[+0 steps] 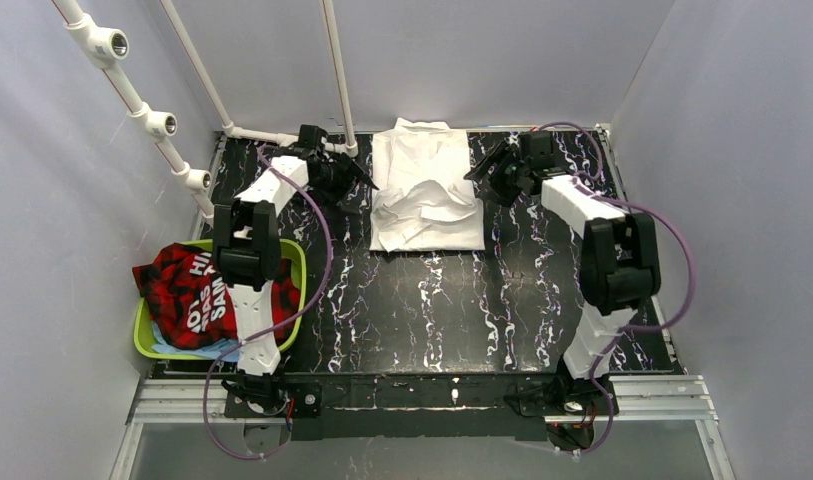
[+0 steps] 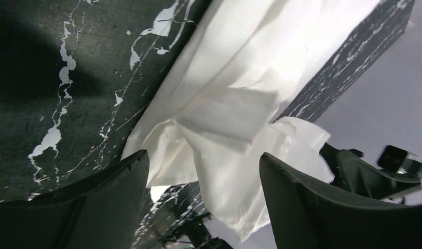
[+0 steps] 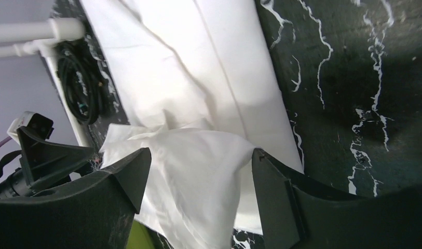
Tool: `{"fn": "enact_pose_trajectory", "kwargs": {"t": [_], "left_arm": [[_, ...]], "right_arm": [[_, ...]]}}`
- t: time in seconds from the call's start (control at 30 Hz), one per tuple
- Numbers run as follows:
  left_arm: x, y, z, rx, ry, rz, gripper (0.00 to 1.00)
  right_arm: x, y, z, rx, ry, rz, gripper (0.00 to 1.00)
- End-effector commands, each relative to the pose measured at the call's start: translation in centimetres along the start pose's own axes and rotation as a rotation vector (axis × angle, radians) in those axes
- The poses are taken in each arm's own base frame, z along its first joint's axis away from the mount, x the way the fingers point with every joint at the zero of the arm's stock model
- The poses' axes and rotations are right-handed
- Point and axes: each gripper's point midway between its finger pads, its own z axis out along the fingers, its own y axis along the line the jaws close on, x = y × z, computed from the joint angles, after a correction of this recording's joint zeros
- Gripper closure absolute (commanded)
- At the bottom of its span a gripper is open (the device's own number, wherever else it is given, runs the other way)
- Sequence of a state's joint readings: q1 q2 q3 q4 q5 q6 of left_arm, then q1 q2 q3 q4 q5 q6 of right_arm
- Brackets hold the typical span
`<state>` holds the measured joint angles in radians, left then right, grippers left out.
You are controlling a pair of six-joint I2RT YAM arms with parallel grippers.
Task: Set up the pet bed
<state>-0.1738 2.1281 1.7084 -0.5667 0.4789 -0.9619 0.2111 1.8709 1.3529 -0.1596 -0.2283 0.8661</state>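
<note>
A white cloth (image 1: 427, 190) lies at the back middle of the black marbled table (image 1: 432, 310), flat underneath with a crumpled, folded-over layer on top. My left gripper (image 1: 357, 178) is open at the cloth's left edge; in the left wrist view (image 2: 203, 155) the cloth (image 2: 224, 104) shows between its spread jaws, not gripped. My right gripper (image 1: 485, 168) is open at the cloth's right edge; in the right wrist view (image 3: 201, 151) the raised fold (image 3: 188, 171) lies between its jaws, not gripped.
A lime green basket (image 1: 147, 335) holding a red plaid garment (image 1: 192, 290) stands at the table's left edge beside the left arm. White PVC pipes (image 1: 142, 105) rise at the back left. A coiled black cable (image 3: 81, 85) lies by the back pipe.
</note>
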Motion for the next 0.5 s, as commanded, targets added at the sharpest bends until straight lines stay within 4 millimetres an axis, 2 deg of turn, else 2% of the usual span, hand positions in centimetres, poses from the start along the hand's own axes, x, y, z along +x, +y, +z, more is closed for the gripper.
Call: {"fn": "enact_pose_trajectory", "kwargs": {"t": [0.0, 0.1, 0.23, 0.33, 0.47], "left_arm": [[1.0, -1.8, -5.3, 0.033, -0.076, 0.176, 0.28], [2.2, 0.3, -5.4, -0.023, -0.086, 0.244, 0.41], [5.4, 2.4, -4.5, -0.095, -0.063, 0.387, 0.55], [7.4, 3.6, -3.6, -0.142, -0.036, 0.475, 0.61], [7.8, 5.2, -2.3, -0.213, -0.039, 0.509, 0.76]], "right_arm": [[-2.5, 2.9, -4.5, -0.096, -0.160, -0.138, 0.20], [-1.9, 1.9, -5.6, -0.060, -0.191, -0.216, 0.25], [0.8, 1.0, -5.9, -0.019, -0.157, -0.369, 0.40], [3.7, 0.5, -5.4, 0.001, -0.108, -0.452, 0.46], [5.9, 0.2, -3.9, 0.003, -0.085, -0.492, 0.49]]}}
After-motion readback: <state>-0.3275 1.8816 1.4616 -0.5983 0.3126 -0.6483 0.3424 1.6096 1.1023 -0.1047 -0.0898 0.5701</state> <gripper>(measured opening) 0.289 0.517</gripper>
